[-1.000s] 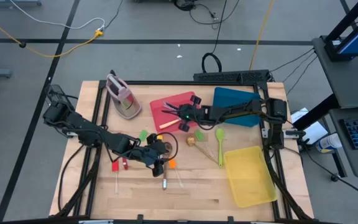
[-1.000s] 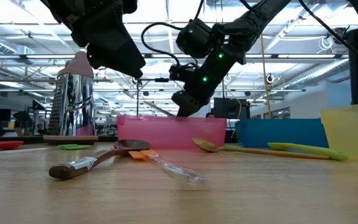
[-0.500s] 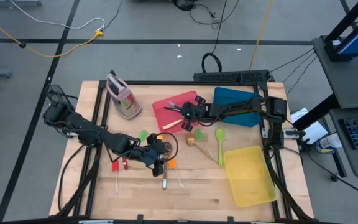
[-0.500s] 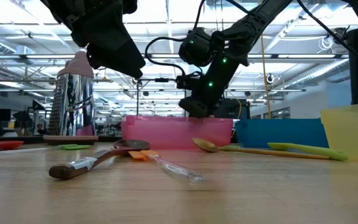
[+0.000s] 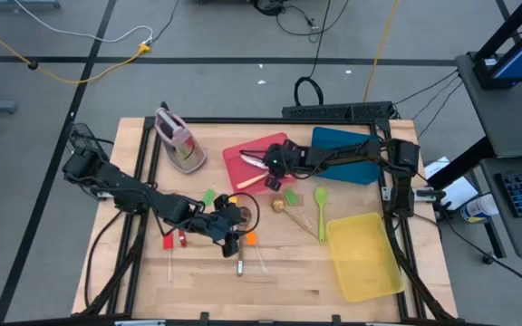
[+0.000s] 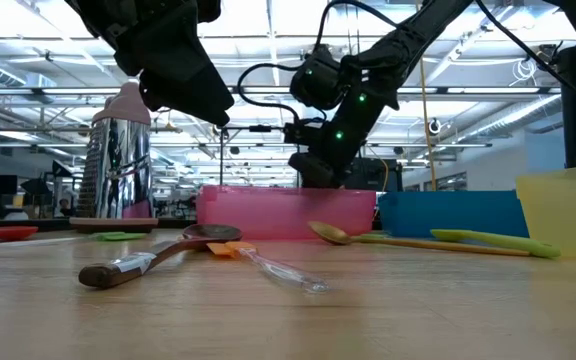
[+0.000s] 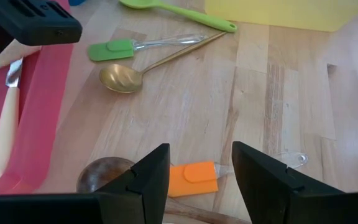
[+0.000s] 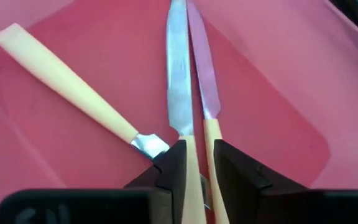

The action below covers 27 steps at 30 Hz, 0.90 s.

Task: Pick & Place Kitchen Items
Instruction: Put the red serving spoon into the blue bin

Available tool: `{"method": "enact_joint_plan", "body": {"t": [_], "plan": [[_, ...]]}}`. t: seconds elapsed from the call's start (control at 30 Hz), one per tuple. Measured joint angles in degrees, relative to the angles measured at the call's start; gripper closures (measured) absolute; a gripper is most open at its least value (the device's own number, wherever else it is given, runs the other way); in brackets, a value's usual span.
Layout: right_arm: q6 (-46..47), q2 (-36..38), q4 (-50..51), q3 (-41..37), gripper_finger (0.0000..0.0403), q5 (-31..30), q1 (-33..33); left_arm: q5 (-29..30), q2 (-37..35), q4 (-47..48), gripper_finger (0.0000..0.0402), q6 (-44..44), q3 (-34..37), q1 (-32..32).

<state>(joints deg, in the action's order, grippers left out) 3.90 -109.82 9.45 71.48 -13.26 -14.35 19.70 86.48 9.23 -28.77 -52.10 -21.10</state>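
Over the red tray: the right gripper (image 5: pixel 265 163) hangs low above the red tray (image 5: pixel 243 149), at the far middle of the bench (image 5: pixel 288 281).
Right gripper state: its fingers (image 8: pixel 173 165) stand a little apart around the cream handle of one knife (image 8: pixel 180 93); whether they press on it or have let go I cannot tell.
Knives in the tray: the right wrist view shows three lying on the red floor: two blades side by side running away from the fingers, and a third knife (image 8: pixel 67 84) set at an angle with its cream handle pointing off to one side.
Left gripper: it (image 5: pixel 232 237) hovers over the near middle of the bench, fingers (image 7: pixel 151 177) partly open with nothing between them.
Below the left gripper: an orange-headed clear-handled piece (image 7: pixel 192 180) and a brown spoon (image 7: pixel 104 176) lie on the wood.
Middle of the bench: a gold spoon (image 7: pixel 122 79), a green spatula (image 7: pixel 112 50) and a green spoon (image 7: pixel 166 7) lie near one another, between the red tray and the yellow tray (image 5: pixel 362 258).
Left part of the bench: red-headed pieces (image 5: pixel 172 241) lie flat beside the left arm.
Other trays: the blue tray (image 5: pixel 338 145) sits just beside the red one, under the right arm.
Grater: the pink-handled metal grater is at the far left corner.
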Motion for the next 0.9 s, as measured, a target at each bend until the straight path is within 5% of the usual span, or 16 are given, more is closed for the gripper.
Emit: {"method": "enact_joint_plan", "body": {"t": [0.57,0.9], "plan": [[1.27,0.0,-2.96,0.0,0.023,0.05,1.38,0.01,0.0,0.0,0.0222,0.01,0.0,0.01],[0.96,1.33,-8.58,-0.09,0.0232,0.09,4.97,0.33,0.0,-0.02,0.0222,-1.85,0.02,0.02]]}}
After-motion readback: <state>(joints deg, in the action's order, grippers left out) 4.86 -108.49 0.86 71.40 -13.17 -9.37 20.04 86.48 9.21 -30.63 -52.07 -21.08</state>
